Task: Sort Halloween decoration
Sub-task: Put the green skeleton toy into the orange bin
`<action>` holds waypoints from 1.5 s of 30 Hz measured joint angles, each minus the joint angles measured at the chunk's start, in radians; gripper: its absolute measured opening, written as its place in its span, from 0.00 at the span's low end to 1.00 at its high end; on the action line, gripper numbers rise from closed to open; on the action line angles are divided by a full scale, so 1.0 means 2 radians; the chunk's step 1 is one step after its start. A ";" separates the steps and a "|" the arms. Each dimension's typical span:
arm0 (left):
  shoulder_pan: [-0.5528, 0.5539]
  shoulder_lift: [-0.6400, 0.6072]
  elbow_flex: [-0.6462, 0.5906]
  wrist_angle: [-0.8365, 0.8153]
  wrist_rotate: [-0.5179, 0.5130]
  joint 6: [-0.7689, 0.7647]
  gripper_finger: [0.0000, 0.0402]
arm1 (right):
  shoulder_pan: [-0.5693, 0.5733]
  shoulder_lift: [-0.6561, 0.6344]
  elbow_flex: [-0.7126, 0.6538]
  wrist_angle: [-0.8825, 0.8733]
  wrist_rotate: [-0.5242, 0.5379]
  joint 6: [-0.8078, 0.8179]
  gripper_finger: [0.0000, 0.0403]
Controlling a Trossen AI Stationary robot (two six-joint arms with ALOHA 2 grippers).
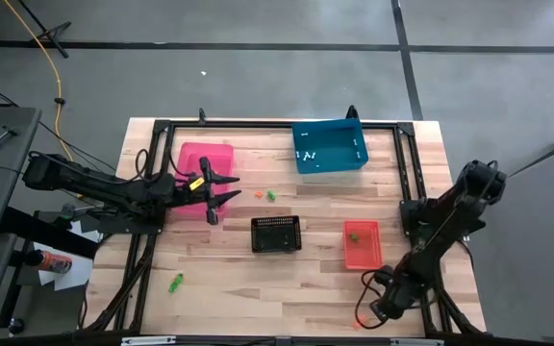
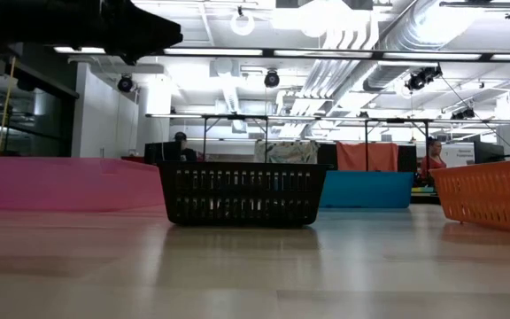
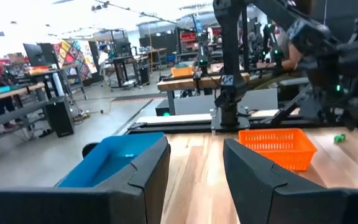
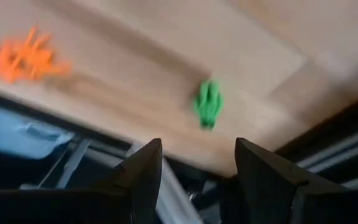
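Trinkets lie scattered in the high view: an orange and green pair [image 1: 264, 195] at centre, a green one [image 1: 175, 283] at lower left, one inside the red bin [image 1: 362, 244]. The left gripper [image 1: 221, 188] hovers at the pink bin's [image 1: 206, 153] right edge, fingers parted, holding nothing. The right gripper [image 1: 371, 313] sits at lower right, fingers [image 4: 140, 174] apart and empty, facing a green trinket [image 4: 208, 104] and an orange one [image 4: 22, 58].
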 joint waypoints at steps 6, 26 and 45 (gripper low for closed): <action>0.000 0.000 0.000 0.006 0.000 0.000 0.35 | 0.000 0.028 0.000 0.000 -0.001 -0.006 0.48; 0.000 0.000 0.000 -0.010 0.000 -0.008 0.35 | -0.001 0.080 0.002 0.013 -0.010 -0.015 0.38; 0.000 0.000 0.000 -0.011 0.000 -0.012 0.35 | -0.037 0.066 0.048 -0.006 -0.009 -0.177 0.02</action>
